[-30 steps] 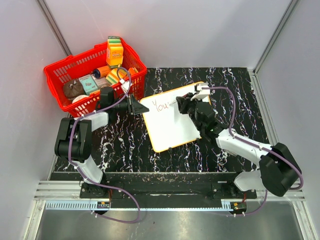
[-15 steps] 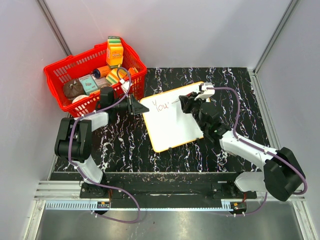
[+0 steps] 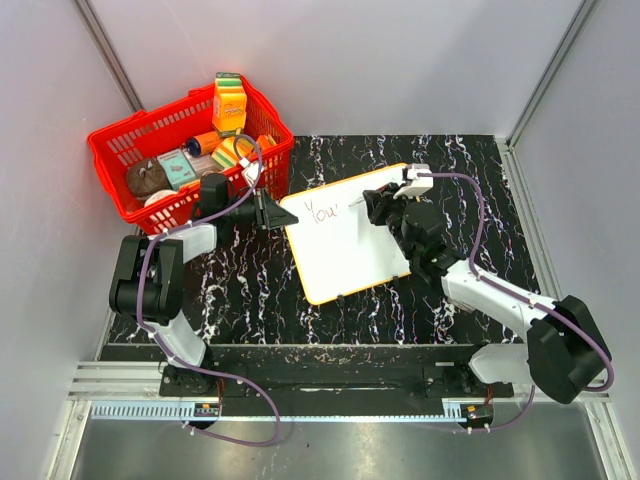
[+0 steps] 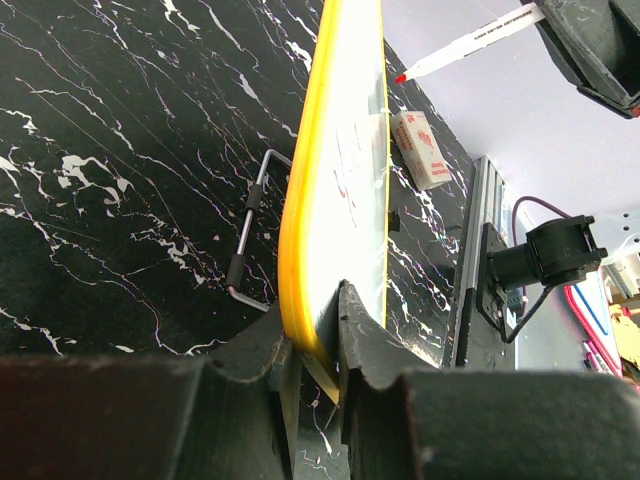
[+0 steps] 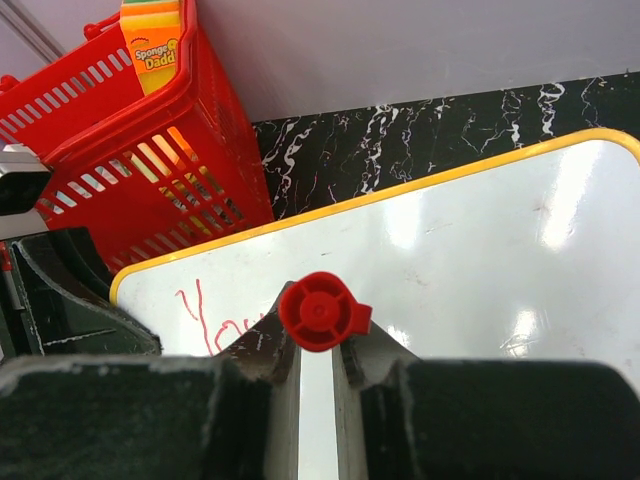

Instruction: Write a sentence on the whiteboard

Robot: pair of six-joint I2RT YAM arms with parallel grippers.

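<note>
**Red marker poised at the whiteboard, both claws gripping**

Top view: the flat white whiteboard with a thin orange-yellow rim [image 3: 345, 255] sits mid-tabletop on the black marbled tabletop [image 3: 250, 290], just right of the red plastic basket [image 3: 112, 172] full of packets. The left claw [image 3: 275, 213] is clamped on the board's upper left corner. The right claw [image 3: 375, 205] grips a thin white marker with a red tip [image 3: 356, 204], which points at the board just right of the red handwritten lettering [image 3: 322, 212], readable as "You".

Left wrist view: both fingers pinch the yellow rim. A bent wire stand [image 4: 250, 240] sits behind the board, and a small white block [image 4: 422, 148] lies beyond it. Whether the marker tip touches the board cannot be told.

Right wrist view: the marker's red end cap sits between closed fingers, above the board.
</note>
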